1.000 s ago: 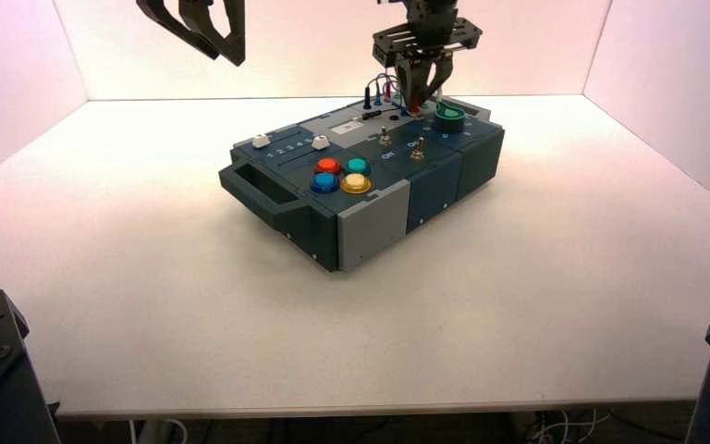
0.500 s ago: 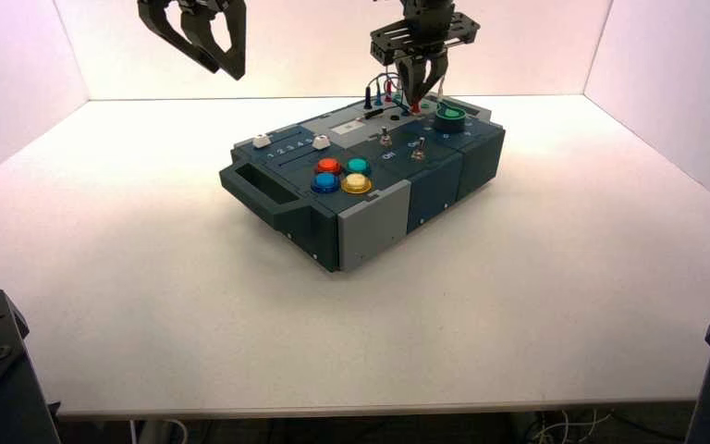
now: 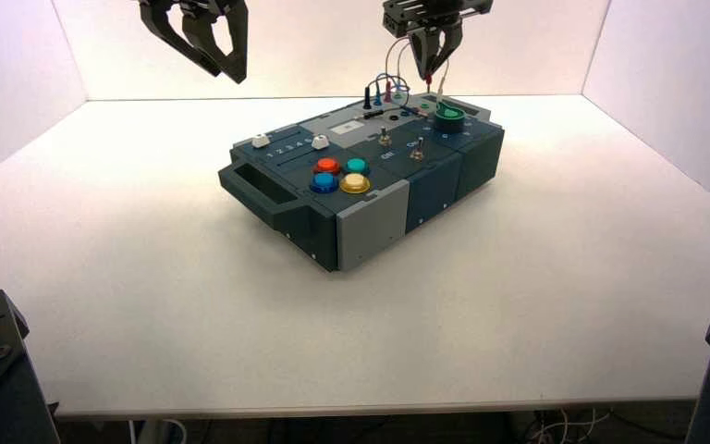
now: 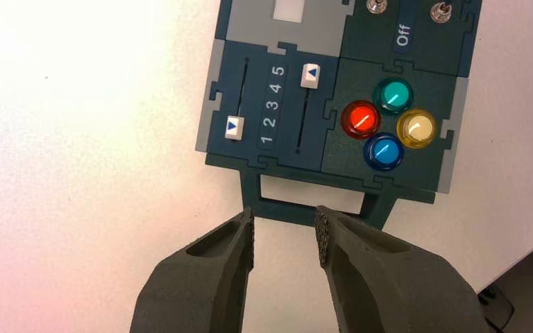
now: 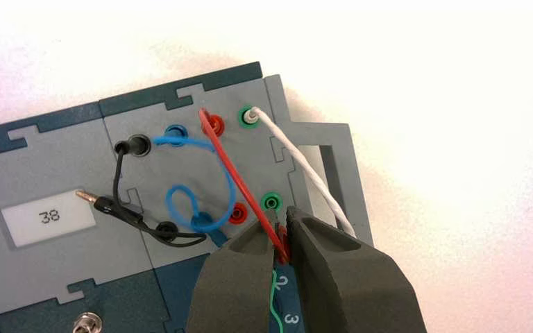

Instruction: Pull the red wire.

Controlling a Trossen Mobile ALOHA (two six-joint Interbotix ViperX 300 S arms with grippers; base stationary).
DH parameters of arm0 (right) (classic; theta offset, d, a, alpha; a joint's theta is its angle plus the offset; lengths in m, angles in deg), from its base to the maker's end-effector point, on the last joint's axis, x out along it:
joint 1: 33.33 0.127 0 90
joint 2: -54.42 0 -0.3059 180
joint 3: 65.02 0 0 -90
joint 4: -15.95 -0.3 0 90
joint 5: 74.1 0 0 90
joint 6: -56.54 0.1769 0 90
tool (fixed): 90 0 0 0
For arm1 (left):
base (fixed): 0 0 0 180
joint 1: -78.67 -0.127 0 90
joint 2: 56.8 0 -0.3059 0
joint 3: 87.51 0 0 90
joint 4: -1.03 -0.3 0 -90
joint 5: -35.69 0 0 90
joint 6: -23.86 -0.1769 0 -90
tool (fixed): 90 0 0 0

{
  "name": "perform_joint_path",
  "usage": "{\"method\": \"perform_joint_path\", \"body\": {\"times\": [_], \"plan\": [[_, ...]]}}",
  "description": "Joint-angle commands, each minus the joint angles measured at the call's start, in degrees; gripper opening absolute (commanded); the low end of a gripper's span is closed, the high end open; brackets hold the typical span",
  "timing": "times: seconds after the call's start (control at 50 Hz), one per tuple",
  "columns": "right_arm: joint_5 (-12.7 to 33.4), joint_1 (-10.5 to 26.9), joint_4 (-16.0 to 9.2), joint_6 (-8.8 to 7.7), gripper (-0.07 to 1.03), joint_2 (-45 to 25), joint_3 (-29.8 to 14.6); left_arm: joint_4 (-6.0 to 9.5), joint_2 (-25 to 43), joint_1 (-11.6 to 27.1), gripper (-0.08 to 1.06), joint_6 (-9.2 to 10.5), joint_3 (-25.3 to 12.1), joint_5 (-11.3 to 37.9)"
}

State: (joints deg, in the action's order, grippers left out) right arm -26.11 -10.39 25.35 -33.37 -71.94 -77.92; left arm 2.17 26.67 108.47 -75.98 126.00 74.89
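We see the box (image 3: 361,185) turned at an angle on the white table (image 3: 518,305), with its handle (image 4: 312,201) toward our left. On the dark panel near that handle sit four round buttons: red (image 4: 360,119), teal (image 4: 393,96), yellow (image 4: 416,128) and blue (image 4: 383,152). Beside them run two sliders with white caps, one (image 4: 234,127) near the numeral 1 and the other (image 4: 310,75) near 5. Two small toggle switches (image 3: 384,137) stand farther back, next to a green knob (image 3: 449,116).

On the grey jack panel a small display (image 5: 48,218) reads 38. Around the red wire we find crowding: a blue wire (image 5: 201,201) loops just beside it and crosses under it, a black wire (image 5: 121,198) lies toward the display with one plug pulled free, and a white wire (image 5: 305,166) runs from a green socket past the right gripper's fingers (image 5: 347,277).

The red wire (image 5: 232,170) is thin, with one end plugged into a red socket (image 5: 212,123) at the back row and the rest curving in a slack arc to the gripper. A second red socket (image 5: 238,213) sits empty near the fingers.

The right gripper (image 5: 282,243) hangs above the back of the box, its fingers pinched tight on the red wire's free plug. The left gripper (image 4: 284,232) waits high over the handle side, fingers apart and holding nothing.
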Motion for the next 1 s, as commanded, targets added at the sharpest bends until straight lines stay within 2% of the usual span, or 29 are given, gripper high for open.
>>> {"method": "perform_joint_path", "body": {"times": [0.02, 0.12, 0.18, 0.24, 0.32, 0.64, 0.8, 1.0], "plan": [[0.4, 0.2, 0.8, 0.09, -0.02, 2.7, -0.4, -0.18, -0.4, 0.4, 0.49, -0.35, -1.3, -0.1], [0.4, 0.2, 0.9, 0.00, 0.00, 2.6, 0.0, -0.18, -0.2, 0.4, 0.49, -0.35, -1.4, 0.1], [0.3, 0.2, 0.9, 0.00, 0.09, 2.5, 0.2, -0.09, -0.2, 0.4, 0.49, -0.35, -1.4, 0.2], [0.4, 0.3, 0.9, 0.09, 0.26, 2.6, 0.4, -0.09, -0.2, 0.4, 0.49, -0.35, -1.4, 0.3], [0.8, 0.3, 0.8, 0.00, 0.36, 3.1, 0.6, -0.18, -0.2, 0.5, 0.49, -0.35, -1.4, 0.3], [1.1, 1.2, 0.8, -0.09, 0.37, 8.3, 4.2, -0.18, 0.3, 0.9, 0.49, -0.35, -1.5, 0.5], [1.1, 2.5, 0.8, 0.00, 0.37, 14.3, 8.3, -0.09, 0.5, 1.0, 0.49, -0.35, -1.6, 0.5], [0.8, 5.3, 0.8, -0.18, 0.37, 25.0, 17.3, -0.18, 0.7, 1.0, 0.49, -0.35, -1.7, 0.5]]}}
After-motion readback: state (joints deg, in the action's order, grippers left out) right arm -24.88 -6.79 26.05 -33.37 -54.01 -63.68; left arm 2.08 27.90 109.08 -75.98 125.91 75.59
